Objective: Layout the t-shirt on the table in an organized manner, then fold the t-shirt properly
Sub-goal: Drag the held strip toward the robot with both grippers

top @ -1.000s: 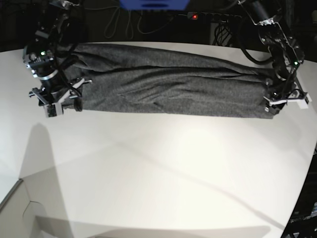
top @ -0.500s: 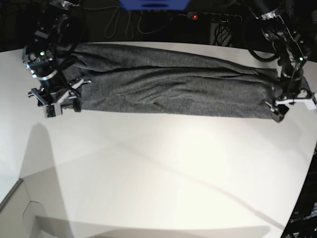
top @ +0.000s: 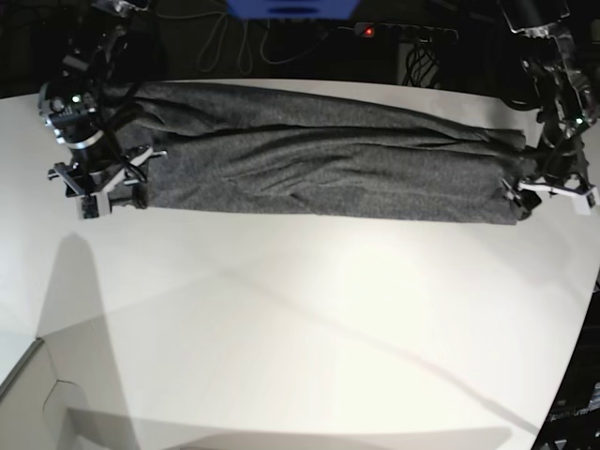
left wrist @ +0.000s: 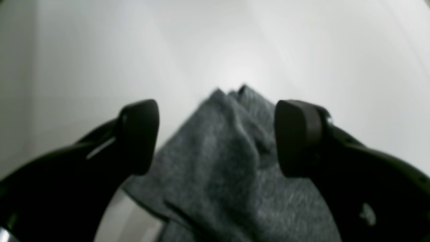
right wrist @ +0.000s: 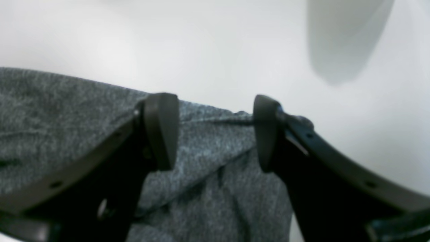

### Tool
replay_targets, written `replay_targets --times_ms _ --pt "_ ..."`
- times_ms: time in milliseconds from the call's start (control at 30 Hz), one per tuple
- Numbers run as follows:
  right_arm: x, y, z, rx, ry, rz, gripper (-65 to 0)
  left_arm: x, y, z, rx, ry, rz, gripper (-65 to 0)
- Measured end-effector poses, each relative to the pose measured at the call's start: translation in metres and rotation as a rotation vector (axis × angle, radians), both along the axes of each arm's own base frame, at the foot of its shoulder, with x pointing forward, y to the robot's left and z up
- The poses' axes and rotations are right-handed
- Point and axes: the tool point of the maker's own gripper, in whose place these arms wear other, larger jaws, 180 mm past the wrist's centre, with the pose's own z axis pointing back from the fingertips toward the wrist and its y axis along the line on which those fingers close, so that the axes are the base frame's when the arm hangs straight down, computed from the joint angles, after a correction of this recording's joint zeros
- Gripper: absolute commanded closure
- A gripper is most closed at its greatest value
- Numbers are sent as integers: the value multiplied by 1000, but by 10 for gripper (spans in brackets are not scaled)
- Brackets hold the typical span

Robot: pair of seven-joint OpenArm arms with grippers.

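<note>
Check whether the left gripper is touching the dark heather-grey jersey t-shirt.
Apart. The left wrist view shows the left gripper open, the t-shirt corner lying loose between its fingers, a gap on each side.

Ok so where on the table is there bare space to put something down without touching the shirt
The widest bare patch is the table in front of the t-shirt, from the shirt's near edge to the near rim. A thin bare strip lies behind the shirt. It is crowded at both shirt ends: the right gripper and the left gripper, jaws apart, hang there.

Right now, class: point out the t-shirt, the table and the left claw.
t-shirt (top: 319, 173), base view, middle of the folded cloth.
table (top: 309, 328), base view, bare white top.
left claw (left wrist: 215, 137), left wrist view, gap between its open tips.
</note>
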Motion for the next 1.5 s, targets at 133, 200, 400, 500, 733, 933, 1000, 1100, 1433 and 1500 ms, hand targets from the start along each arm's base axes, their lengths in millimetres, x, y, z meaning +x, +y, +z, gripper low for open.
replay_targets --times_ms 133,200,400,500,733,933,1000,1100,1433,1500 --pt "0 0 0 -1 -1 0 -359 -4 0 -4 -2 10 1 -521" --pt "0 0 0 -1 -1 0 -359 -5 -5 -8 -4 23 -12 -522" --pt "-1 -4 0 -1 -1 -13 -359 -6 -21 -27 -24 66 -56 -522" --pt "-1 -4 0 -1 -1 -13 -359 -3 -25 -29 -23 59 -65 -522" --pt "-6 -5 -3 -3 13 -14 -359 -6 -24 -38 89 103 -91 -517" --pt "-6 -5 -3 -5 12 -14 -359 -4 -29 -48 70 46 -167 -330" --pt "-5 -5 -2 -4 9 -14 -359 -2 -34 -51 46 33 -189 -243" --pt "-5 -5 -2 -4 10 -13 -359 0 -48 -53 -3 7 -223 -124" --pt "-5 -5 -3 -5 12 -13 -359 4 -44 -51 -42 11 -211 -2" --pt "-5 -5 -2 -5 11 -13 -359 5 -38 -50 -48 11 -189 -2"
